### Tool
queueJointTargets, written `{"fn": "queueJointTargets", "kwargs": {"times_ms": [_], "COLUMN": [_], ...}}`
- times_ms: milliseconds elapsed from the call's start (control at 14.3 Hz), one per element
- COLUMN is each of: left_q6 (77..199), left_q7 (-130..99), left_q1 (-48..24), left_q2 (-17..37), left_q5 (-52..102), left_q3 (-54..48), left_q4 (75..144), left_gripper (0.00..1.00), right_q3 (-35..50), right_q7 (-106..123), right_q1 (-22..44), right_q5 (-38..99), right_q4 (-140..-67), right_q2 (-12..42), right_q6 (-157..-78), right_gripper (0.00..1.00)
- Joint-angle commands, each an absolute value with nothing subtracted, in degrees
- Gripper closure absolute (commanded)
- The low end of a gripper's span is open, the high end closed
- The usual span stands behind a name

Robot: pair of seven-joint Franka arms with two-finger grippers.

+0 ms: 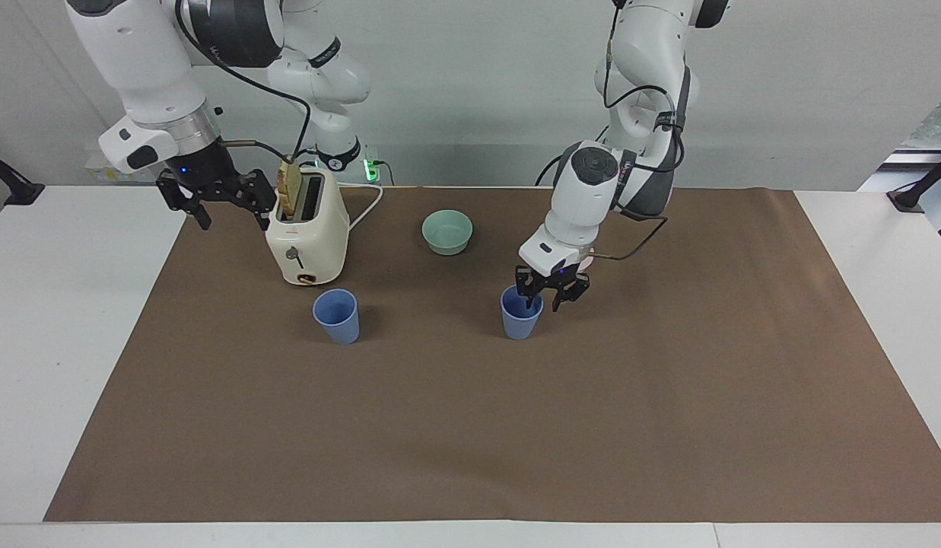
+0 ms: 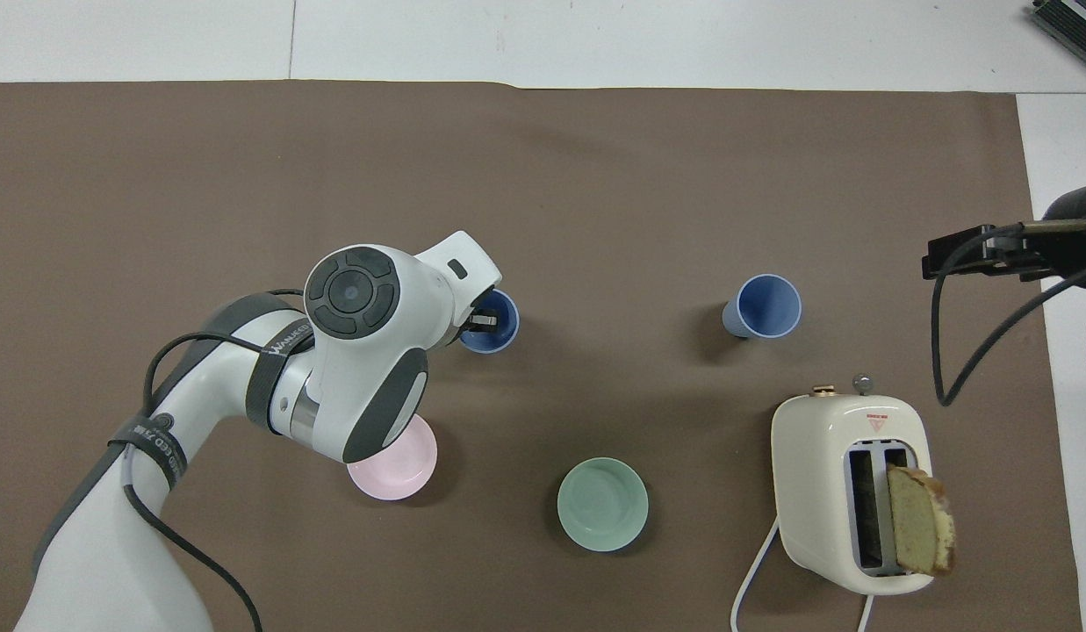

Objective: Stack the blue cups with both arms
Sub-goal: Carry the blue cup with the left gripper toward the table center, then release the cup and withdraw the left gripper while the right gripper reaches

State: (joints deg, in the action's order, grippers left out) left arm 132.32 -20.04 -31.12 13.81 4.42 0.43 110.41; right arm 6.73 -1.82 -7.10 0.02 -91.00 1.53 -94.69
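Observation:
One blue cup [image 1: 520,323] stands upright on the brown mat near the table's middle; it also shows in the overhead view [image 2: 500,325]. My left gripper [image 1: 550,295] is open at its rim, one finger inside the cup and one outside, on the side toward the left arm's end; it shows in the overhead view too [image 2: 474,320]. The second blue cup [image 1: 337,317] stands alone beside the toaster, seen from above as well [image 2: 765,305]. My right gripper [image 1: 220,204] [image 2: 933,257] is open and empty, waiting in the air beside the toaster.
A cream toaster [image 1: 306,236] with a bread slice [image 1: 290,188] in one slot stands toward the right arm's end. A mint-green bowl [image 2: 602,504] and a pale pink bowl [image 2: 393,470], partly under my left arm, sit nearer the robots than the cups.

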Motion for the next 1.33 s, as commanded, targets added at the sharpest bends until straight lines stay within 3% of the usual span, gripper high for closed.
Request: {"fn": "queueJointTargets", "kwargs": {"times_ms": [0, 279, 629, 1257], "left_q6": [132.5, 128.6, 121.7, 97.9], "left_q7": [-19.3, -19.2, -7.1, 9.3], "left_q1": [-31.0, -28.0, -17.7, -4.4], "left_q2": [12.3, 8.4, 1.4, 2.3], "left_q5": [4.7, 3.9, 3.9, 3.4], "left_q3": [1.2, 1.4, 1.3, 1.5], "left_q4": [110.7, 110.7, 109.6, 88.6], "left_gripper": [0.0, 0.0, 0.0, 0.0], "right_q3": [7.0, 7.0, 7.1, 7.4], "right_q7": [-2.4, -2.7, -3.3, -4.7], "right_q1": [-7.4, -7.3, -7.1, -5.1], "right_q5": [-0.5, -0.5, -0.4, -0.4], "right_q4": [-93.9, -98.8, -99.9, -104.9], "right_q2": [0.8, 1.1, 6.1, 10.9], "right_q6": [-96.8, -103.9, -106.3, -116.4], "right_gripper": [0.0, 0.0, 0.0, 0.0]}}
